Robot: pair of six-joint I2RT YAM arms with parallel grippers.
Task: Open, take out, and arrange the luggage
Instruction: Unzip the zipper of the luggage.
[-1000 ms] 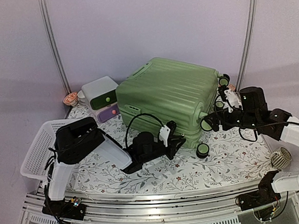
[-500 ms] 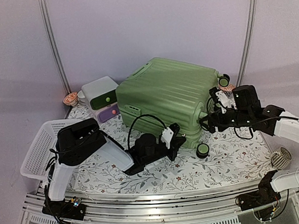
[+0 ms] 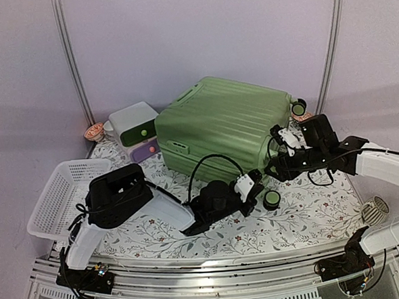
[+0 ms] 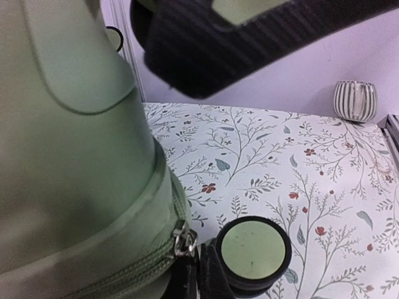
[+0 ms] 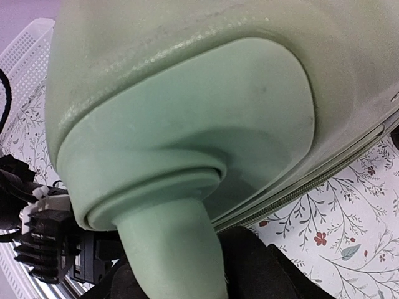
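Observation:
The light-green luggage (image 3: pixel 218 124) lies on its side in the middle of the table, closed. My left gripper (image 3: pixel 250 181) is at its front right corner, beside a black wheel (image 3: pixel 271 199). In the left wrist view the gripper (image 4: pixel 196 274) is shut on the metal zipper pull (image 4: pixel 181 240) on the suitcase's seam (image 4: pixel 124 268), next to the wheel (image 4: pixel 252 252). My right gripper (image 3: pixel 274 166) is at the suitcase's right end. In the right wrist view its black fingers (image 5: pixel 268 268) clasp the green wheel stem (image 5: pixel 171 243) under the shell (image 5: pixel 187 124).
A white perforated basket (image 3: pixel 57 195) sits at the left edge. A white-and-green drawer box (image 3: pixel 135 124) and a purple box (image 3: pixel 145 151) stand behind the suitcase's left end. A striped cup (image 3: pixel 374 211) is at the front right, also in the left wrist view (image 4: pixel 354 99).
My left gripper has slid right along the suitcase's front seam to the corner by the wheel. My right arm has shifted left and lower toward the suitcase's end.

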